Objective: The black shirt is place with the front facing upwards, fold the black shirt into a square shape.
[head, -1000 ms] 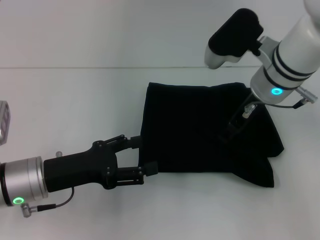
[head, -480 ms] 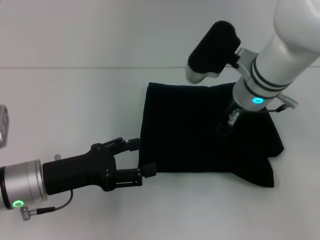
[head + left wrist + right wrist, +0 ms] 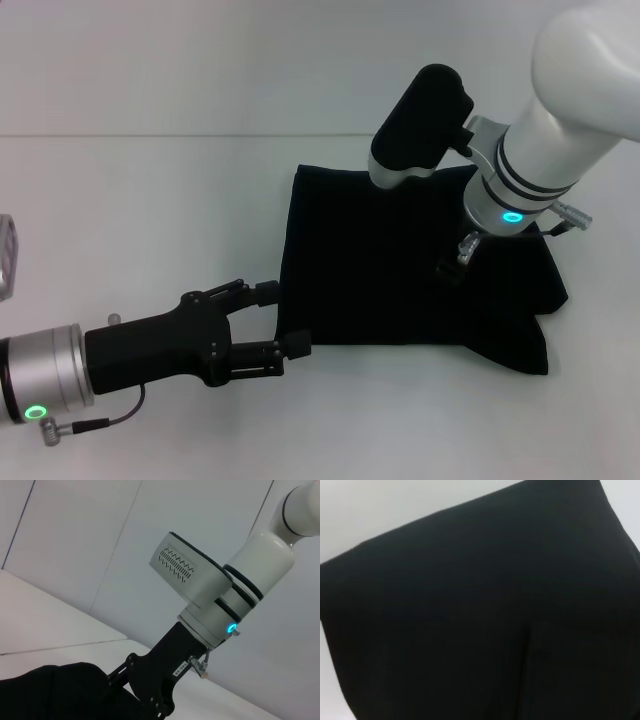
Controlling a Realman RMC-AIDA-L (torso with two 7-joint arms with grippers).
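The black shirt (image 3: 400, 265) lies folded into a rough rectangle on the white desk (image 3: 150, 200), toward the desk's right side and about midway between its far and near edges. Its left edge runs fairly straight, while the right part is uneven, with a flap of cloth sticking out toward the near right corner. No print or label shows on the surface that faces up.

The left gripper (image 3: 282, 318) reaches in from the near left corner of the desk, well above the surface, with its fingers spread wide. One fingertip appears at the shirt's left edge and the other at the shirt's near left corner; the fingers hold nothing between them.

The right gripper (image 3: 450, 268) comes down from the right side onto the middle-right part of the shirt. Its black body merges with the dark cloth, but its fingers are spread open; I cannot tell whether they grip the fabric. In the left wrist view, the same right gripper (image 3: 150, 695) shows pressing down at the cloth (image 3: 55, 692). The right wrist view is filled almost wholly by the black fabric (image 3: 480, 620), with a strip of desk (image 3: 395, 505) beyond it.
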